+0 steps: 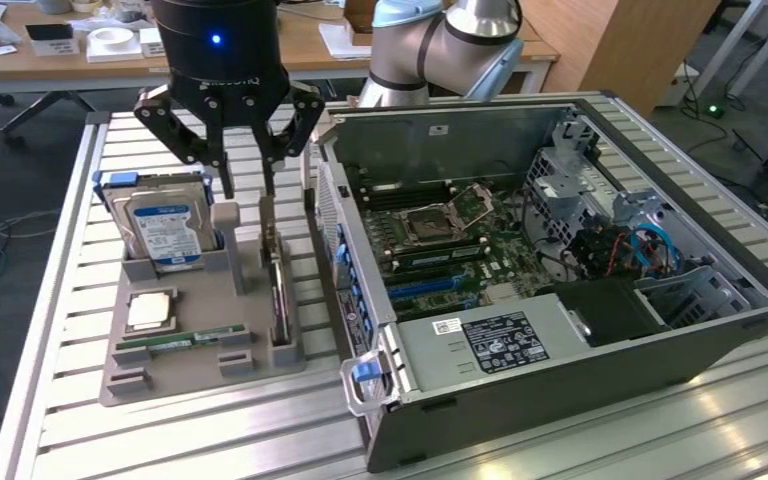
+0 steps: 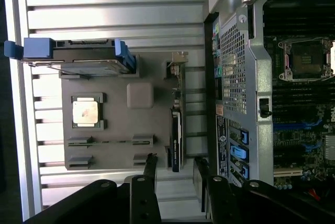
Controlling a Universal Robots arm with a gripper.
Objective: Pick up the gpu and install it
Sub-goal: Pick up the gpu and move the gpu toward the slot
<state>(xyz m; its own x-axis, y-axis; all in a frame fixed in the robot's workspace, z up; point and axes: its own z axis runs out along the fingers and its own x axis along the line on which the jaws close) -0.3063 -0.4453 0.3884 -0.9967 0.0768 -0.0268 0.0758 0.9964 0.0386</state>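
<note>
The gpu stands on its long edge in a slot along one side of the grey holder tray, the side nearest the computer case. In the wrist view the gpu appears edge-on as a thin dark strip. My gripper hangs well above the card, open, with nothing between its fingers. In the wrist view the gripper has one black finger on each side of the card's line, apart from it.
The tray also carries a hard drive with a blue label, a silver processor and a narrow RAM stick. The open computer case with its motherboard lies close to the tray's gpu side. Slatted metal table underneath.
</note>
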